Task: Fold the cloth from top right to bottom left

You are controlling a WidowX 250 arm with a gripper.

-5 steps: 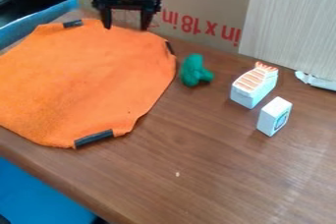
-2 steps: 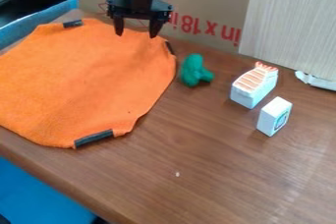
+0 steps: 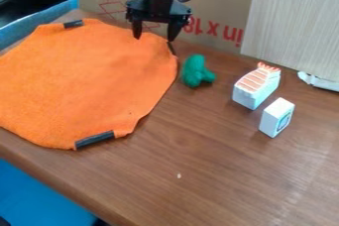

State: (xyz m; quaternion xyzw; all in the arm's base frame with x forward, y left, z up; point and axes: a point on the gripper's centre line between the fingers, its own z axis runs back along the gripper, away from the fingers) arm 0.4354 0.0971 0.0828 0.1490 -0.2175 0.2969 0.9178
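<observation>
The black gripper [image 3: 155, 36] hangs at the top of the view, over the upper right edge of the orange cloth, its two fingers wide apart with nothing between them. The orange cloth [image 3: 86, 81] lies spread flat on the left part of the table, with dark strips at its top, right and bottom edges. The gripper's finger on the right of the view is close to the dark strip at the cloth's right corner; whether it touches the cloth, I cannot tell.
A green toy [image 3: 196, 71] lies just right of the cloth. Farther right stand a white block with orange stripes [image 3: 257, 86] and a small white block [image 3: 277, 117]. A cardboard box [image 3: 218, 2] and a pale panel [image 3: 295, 22] rise along the back.
The gripper has moved to the right and slightly down along the cloth's upper edge, still open. The cloth and the toys have stayed in place.
</observation>
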